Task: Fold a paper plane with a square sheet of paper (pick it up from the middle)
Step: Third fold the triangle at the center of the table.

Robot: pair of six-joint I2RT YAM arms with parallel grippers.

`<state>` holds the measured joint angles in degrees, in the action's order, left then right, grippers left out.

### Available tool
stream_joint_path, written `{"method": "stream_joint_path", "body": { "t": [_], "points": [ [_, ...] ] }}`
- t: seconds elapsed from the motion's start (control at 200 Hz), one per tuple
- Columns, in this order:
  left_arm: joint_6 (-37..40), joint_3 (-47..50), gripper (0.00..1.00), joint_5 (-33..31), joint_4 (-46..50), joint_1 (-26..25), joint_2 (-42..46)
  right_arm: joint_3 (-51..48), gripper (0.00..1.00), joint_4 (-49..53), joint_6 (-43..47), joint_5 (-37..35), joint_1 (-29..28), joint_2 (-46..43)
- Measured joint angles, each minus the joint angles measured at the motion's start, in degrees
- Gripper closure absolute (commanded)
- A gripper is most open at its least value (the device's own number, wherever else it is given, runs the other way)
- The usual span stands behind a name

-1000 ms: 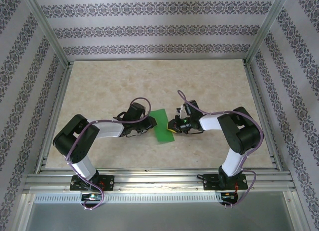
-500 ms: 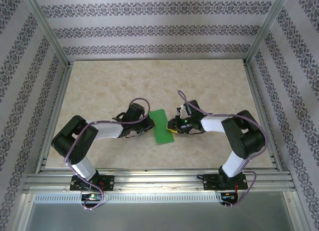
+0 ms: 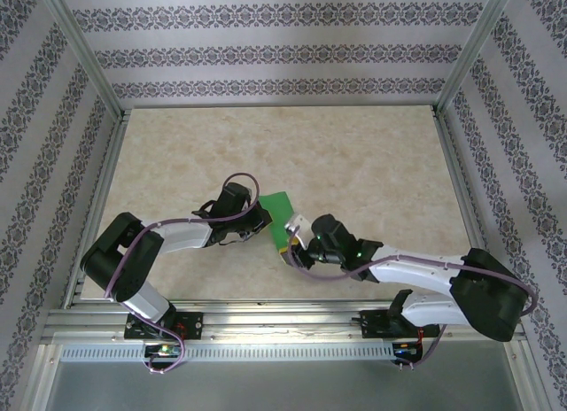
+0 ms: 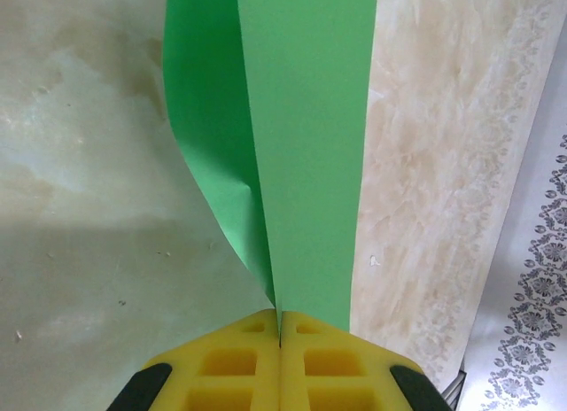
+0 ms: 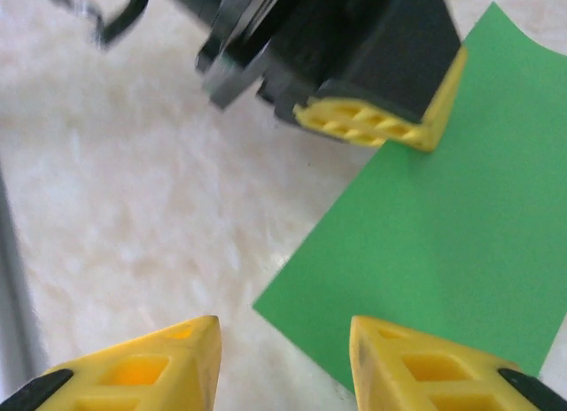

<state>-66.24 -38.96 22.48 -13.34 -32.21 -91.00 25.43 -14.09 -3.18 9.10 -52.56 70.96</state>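
Jaws on the left gripper (image 4: 280,329) are pinched shut on the folded square sheet of paper (image 4: 306,145), mid-frame in the top view. The right gripper (image 5: 283,340) hangs spread over a corner, low in the right wrist view. A skewed nip there could tug the paper loose or crumple the crease.

Left gripper (image 4: 280,319), bottom centre in its wrist view, pinches the square sheet of paper (image 4: 306,163). Right gripper (image 5: 283,333) gapes, seemingly low, forearm stretched leftward.
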Motion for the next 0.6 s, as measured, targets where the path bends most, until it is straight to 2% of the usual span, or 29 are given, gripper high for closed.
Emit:
{"method": "stream_joint_path", "body": {
  "t": [0.16, 0.34, 0.47, 0.6],
  "points": [
    [-0.26, 0.00, 0.93, 0.04, 0.02, 0.09, 0.00, -1.68, 0.52, -3.52, 10.73, -6.34, -5.77, 1.07],
    [-0.28, 0.00, 0.93, 0.04, 0.02, 0.09, 0.00, -1.73, 0.51, -7.96, 17.90, -14.32, -10.91, 4.37],
    [-0.31, 0.00, 0.93, 0.07, 0.02, 0.09, 0.00, -1.73, 0.51, -10.14, 21.31, -20.76, -12.09, 7.85],
    [-0.33, 0.00, 0.93, 0.07, 0.02, 0.09, 0.00, -1.73, 0.51, -12.39, 23.56, -24.15, -12.11, 9.84]
  ]
}}
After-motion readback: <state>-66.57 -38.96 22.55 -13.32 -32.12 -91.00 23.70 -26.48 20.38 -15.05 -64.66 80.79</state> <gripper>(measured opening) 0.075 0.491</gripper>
